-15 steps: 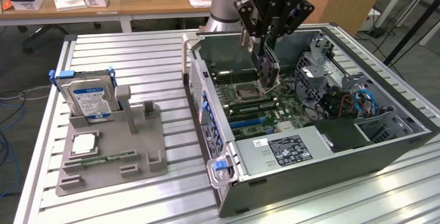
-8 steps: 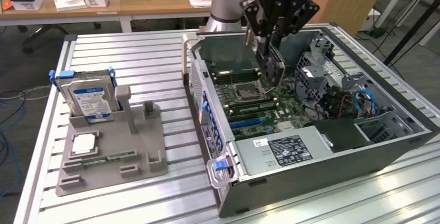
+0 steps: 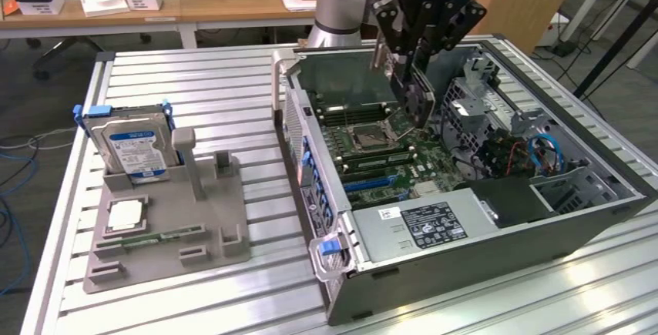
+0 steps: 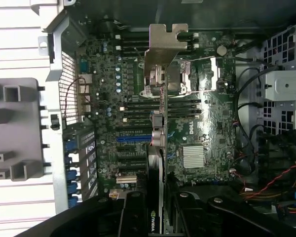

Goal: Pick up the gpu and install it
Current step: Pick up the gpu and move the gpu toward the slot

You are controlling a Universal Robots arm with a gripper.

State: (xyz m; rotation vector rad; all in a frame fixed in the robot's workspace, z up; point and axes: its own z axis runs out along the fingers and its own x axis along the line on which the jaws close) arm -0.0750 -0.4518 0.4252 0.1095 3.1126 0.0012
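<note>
Wooden desks point(image 3: 206, 4) behind slatted table point(image 3: 196, 296) with open computer case point(image 3: 494, 250), pincer point(image 3: 415, 105) clamped on gpu point(image 4: 162, 47) above motherboard point(image 4: 106, 98).

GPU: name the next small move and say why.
Probably ease the gpu lower toward the motherboard slots, slowly. The hand grips it edge-on above the open case, its bracket hangs over the board, and no edge sits in a slot yet.
</note>
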